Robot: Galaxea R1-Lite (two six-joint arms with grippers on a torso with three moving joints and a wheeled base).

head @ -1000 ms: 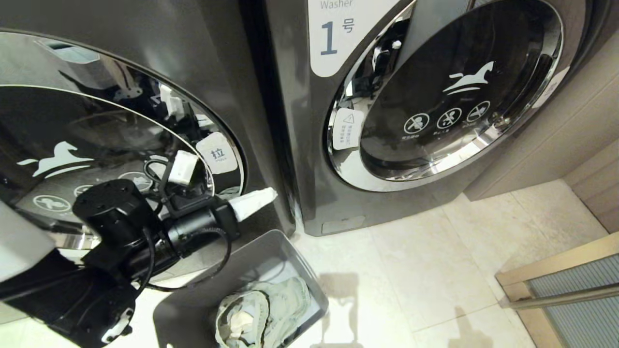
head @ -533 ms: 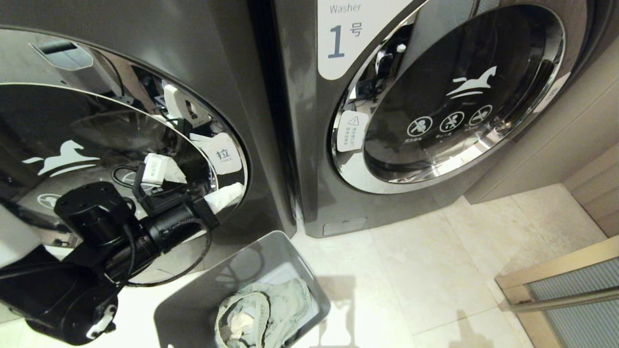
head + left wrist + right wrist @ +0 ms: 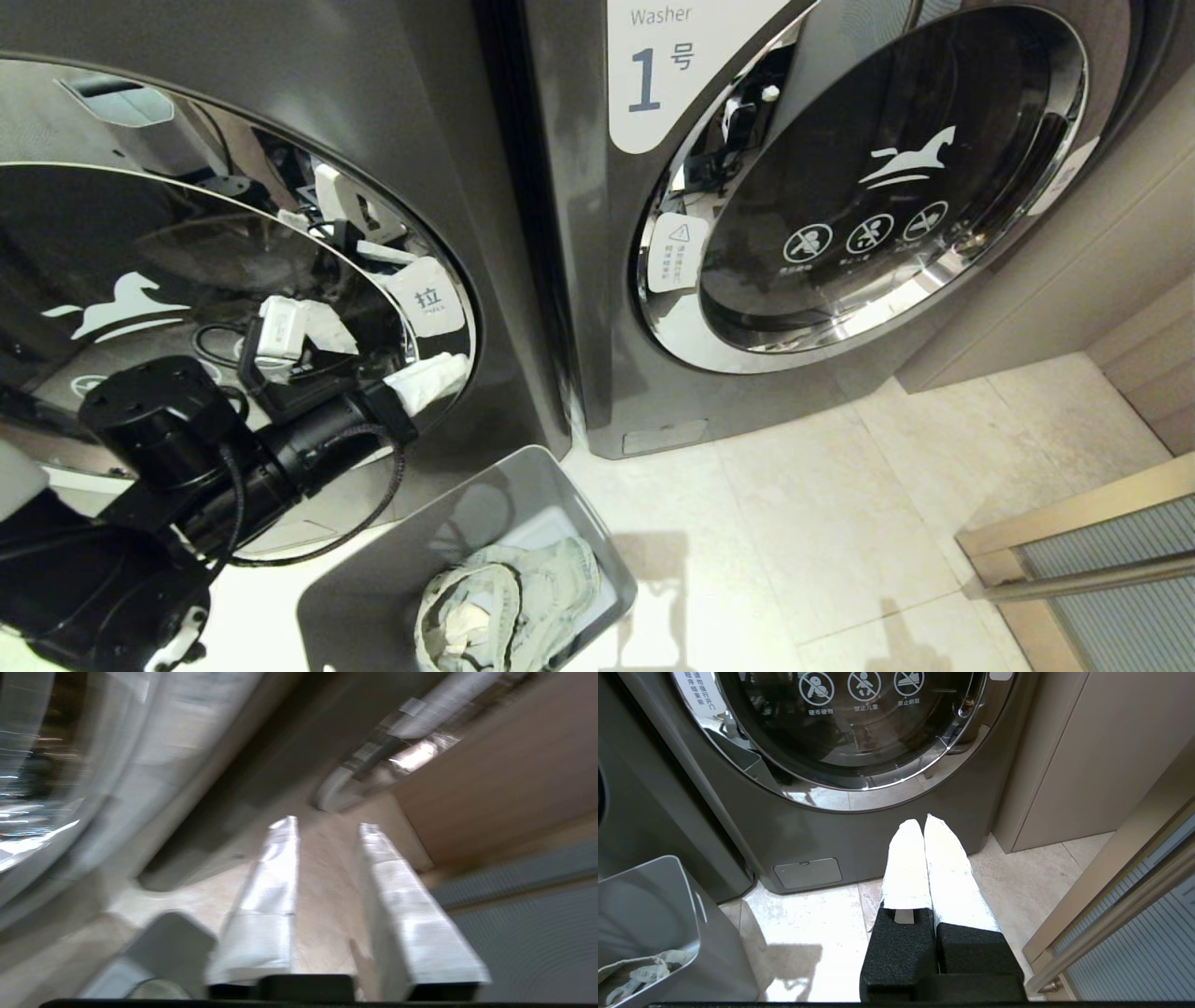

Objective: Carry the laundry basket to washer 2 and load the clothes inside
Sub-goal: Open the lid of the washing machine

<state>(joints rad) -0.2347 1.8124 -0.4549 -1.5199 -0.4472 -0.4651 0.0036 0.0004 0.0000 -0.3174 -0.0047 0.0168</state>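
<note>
Reaching across the chrome-ringed door of the washer on the left [image 3: 233, 308], the left gripper [image 3: 431, 381] sits at the door's right rim, just below a small white pull tag [image 3: 428, 299]. In the left wrist view its two white-wrapped fingers [image 3: 261, 910] stand apart with floor showing between them and nothing held, so it is released; that view is smeared, and whether a fingertip touches the chrome ring is hard to say. No number label shows on this left machine, though it is presumably washer 2, since the like machine to its right carries a white label with a blue "1" [image 3: 653, 75]. Both round glass doors are closed.

The laundry basket [image 3: 392, 579] stands on the pale tiled floor [image 3: 822, 523] in front of the left washer, near its lower right corner and below the left gripper. The clothes [image 3: 509, 607], a crumpled grey-green bundle with a white patch, lie inside the basket toward its right end. In the right wrist view the basket's near corner [image 3: 658, 914] sits just beside the base of washer 1 [image 3: 859, 826].

The right gripper [image 3: 922, 826] hangs low before washer 1, over the floor, its white-wrapped fingers pressed together and empty, clenched on nothing. A beige cabinet [image 3: 1064, 765] stands to the right of washer 1, and a ribbed glass door in a metal frame [image 3: 1102, 569] lies further right.
</note>
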